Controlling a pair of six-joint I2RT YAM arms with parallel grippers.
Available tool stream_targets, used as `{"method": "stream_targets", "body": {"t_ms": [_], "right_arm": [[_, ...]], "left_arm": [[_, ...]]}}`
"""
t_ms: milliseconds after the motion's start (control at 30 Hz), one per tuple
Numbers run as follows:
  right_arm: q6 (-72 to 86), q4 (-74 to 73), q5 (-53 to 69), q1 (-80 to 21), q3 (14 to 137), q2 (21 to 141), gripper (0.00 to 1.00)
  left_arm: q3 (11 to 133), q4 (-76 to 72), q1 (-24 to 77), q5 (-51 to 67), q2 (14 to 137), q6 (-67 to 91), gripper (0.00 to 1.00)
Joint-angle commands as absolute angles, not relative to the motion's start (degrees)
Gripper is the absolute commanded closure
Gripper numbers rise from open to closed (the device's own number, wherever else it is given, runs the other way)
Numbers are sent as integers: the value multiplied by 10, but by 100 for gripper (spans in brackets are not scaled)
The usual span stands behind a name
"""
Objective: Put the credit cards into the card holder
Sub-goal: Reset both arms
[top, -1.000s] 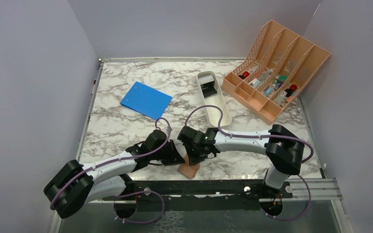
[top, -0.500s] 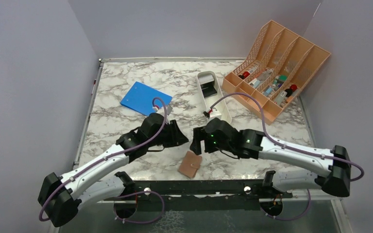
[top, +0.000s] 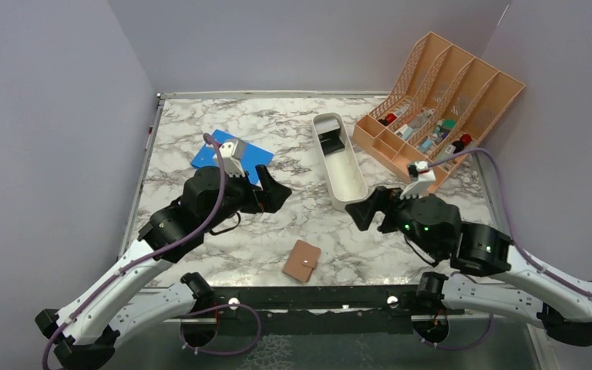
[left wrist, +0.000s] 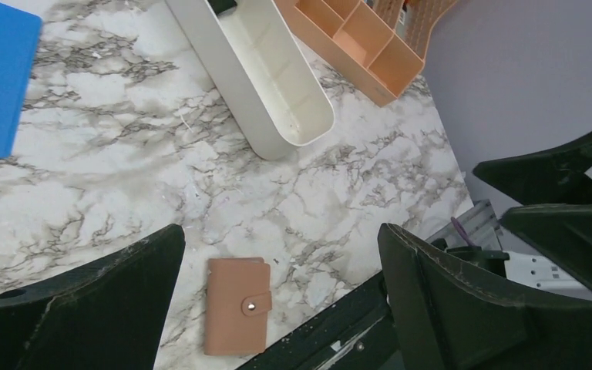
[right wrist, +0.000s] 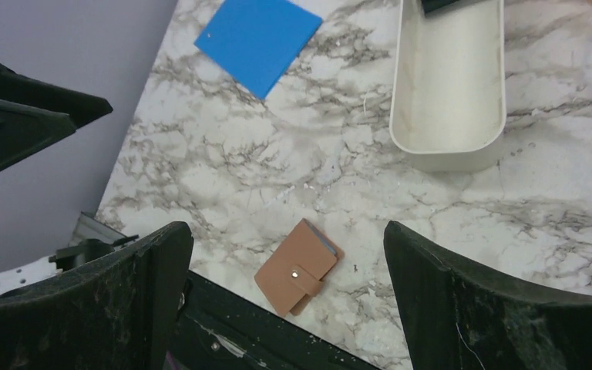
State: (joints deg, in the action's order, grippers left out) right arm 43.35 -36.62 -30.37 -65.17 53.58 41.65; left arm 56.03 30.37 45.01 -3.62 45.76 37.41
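Lying closed on marble table (top: 277, 131): brown leathery card holder (top: 301, 260); left tool (left wrist: 280, 231), right tool (right wrist: 287, 227) spread.

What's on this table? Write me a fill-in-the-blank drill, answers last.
The brown card holder lies snapped ___ on the marble table.
The left claw and right claw both stand ___, holding nothing.
In the top view, the blue notebook lies ___ of the white tray.
Missing: shut; open; left.
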Motion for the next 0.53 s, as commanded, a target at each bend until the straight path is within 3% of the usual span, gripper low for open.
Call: {"method": "stream_targets", "body": {"t_ms": [0,500], "right_arm": [[378,-366,-362,-652,538,363,1],[375,-351,-322,-652,527,405,1]], "left_arm": [[545,323,451,-93,435,372,1],[526,309,452,-72,426,387,1]]}}
